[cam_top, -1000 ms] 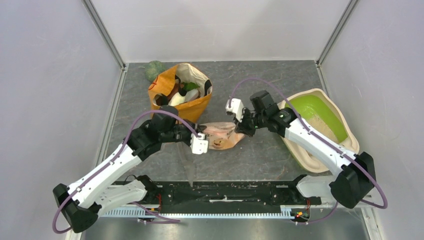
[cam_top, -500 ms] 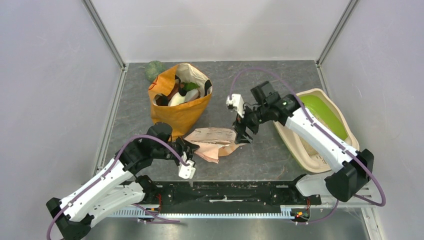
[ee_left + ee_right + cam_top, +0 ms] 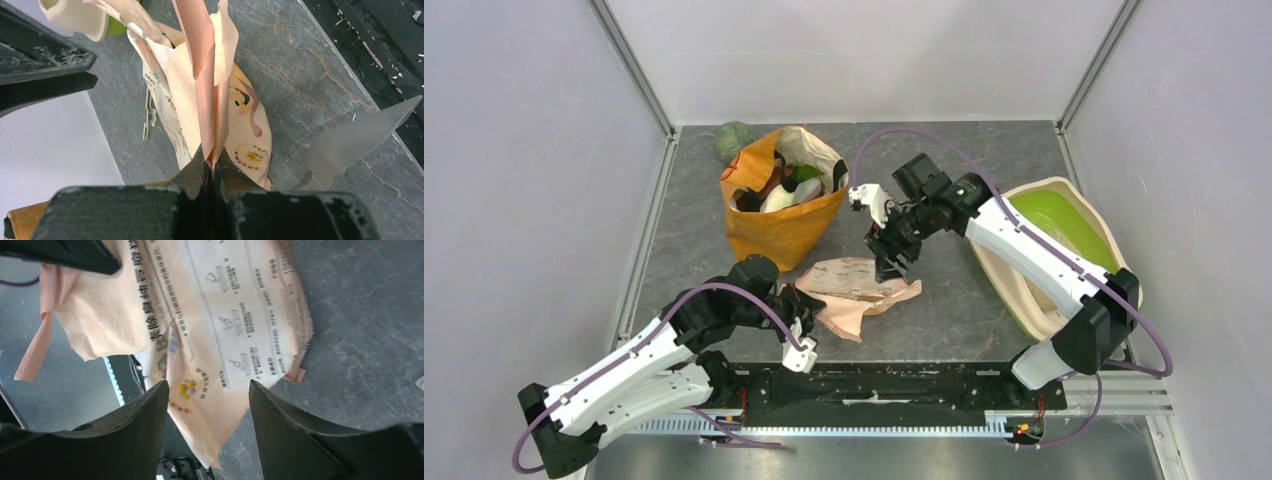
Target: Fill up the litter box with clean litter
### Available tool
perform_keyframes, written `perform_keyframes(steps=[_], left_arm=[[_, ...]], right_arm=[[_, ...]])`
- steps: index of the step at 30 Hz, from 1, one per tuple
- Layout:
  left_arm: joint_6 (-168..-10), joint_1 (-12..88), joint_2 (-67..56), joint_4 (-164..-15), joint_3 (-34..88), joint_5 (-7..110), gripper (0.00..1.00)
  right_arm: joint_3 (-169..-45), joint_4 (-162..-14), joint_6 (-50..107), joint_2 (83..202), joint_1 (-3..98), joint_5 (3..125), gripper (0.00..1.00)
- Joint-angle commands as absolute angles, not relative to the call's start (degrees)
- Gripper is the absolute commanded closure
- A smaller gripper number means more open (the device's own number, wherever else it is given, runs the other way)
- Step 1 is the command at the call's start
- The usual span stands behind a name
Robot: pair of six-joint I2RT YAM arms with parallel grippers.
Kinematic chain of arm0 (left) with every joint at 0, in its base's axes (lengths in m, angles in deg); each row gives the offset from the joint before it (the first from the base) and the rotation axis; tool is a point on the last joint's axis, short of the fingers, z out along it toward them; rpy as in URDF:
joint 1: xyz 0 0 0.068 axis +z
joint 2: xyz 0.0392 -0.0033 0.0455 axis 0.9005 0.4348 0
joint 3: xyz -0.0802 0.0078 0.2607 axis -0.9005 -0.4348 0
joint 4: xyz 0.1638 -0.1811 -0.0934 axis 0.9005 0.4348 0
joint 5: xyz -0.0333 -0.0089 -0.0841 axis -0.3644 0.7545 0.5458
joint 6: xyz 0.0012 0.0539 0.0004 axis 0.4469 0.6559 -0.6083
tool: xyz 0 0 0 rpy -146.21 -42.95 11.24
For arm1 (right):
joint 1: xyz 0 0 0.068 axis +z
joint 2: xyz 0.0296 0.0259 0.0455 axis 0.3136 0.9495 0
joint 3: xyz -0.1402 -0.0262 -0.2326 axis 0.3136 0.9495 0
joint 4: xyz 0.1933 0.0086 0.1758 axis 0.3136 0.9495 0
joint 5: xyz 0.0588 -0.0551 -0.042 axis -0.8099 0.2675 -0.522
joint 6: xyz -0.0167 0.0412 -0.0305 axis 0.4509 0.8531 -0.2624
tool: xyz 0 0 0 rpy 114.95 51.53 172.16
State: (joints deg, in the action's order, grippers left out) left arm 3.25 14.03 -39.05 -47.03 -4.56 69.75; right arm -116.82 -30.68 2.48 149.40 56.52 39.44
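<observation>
The litter box (image 3: 1124, 272), cream with a lime-green hood (image 3: 1064, 222), sits at the right; my right arm crosses it and I cannot make out the clean litter inside. A crumpled pink litter bag (image 3: 859, 285) stands on the slate between the arms. My left gripper (image 3: 812, 308) is shut on a fold of the bag (image 3: 235, 115), which stands pinched between the jaws of that gripper (image 3: 212, 162). My right gripper (image 3: 890, 265) hangs open just above the bag's far end, and the bag (image 3: 225, 305) is below that gripper (image 3: 208, 385) untouched.
An orange paper shopping bag (image 3: 784, 210) full of items stands behind the pink bag, with a green object (image 3: 732, 140) behind it. A translucent plastic strip (image 3: 350, 140) lies near the black rail (image 3: 874, 385) at the near edge. White walls close three sides.
The right gripper let go of the bag, opened and moved back and left. The left arm drew the bag toward the near edge, and it went slack.
</observation>
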Motion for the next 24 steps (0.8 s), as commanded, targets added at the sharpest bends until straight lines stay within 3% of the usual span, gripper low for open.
perform_keyframes(steps=[1,5,17,24], left_arm=[[1.57,13.43,-39.19,-47.27,-3.98,70.34,0.98],[1.68,13.47,-39.18,-47.25,-3.82,70.12,0.98],[1.17,13.42,-39.21,-47.17,-2.45,69.38,0.98],[1.69,13.42,-39.91,-46.29,-2.49,69.99,0.98]], right_arm=[[-115.7,-29.59,2.67,147.58,59.71,42.77,0.33],[-113.98,-30.15,2.68,146.43,62.86,43.35,0.31],[-110.79,-34.32,1.23,146.99,71.59,63.2,0.38],[-111.88,-35.58,3.67,145.98,71.72,63.78,0.38]])
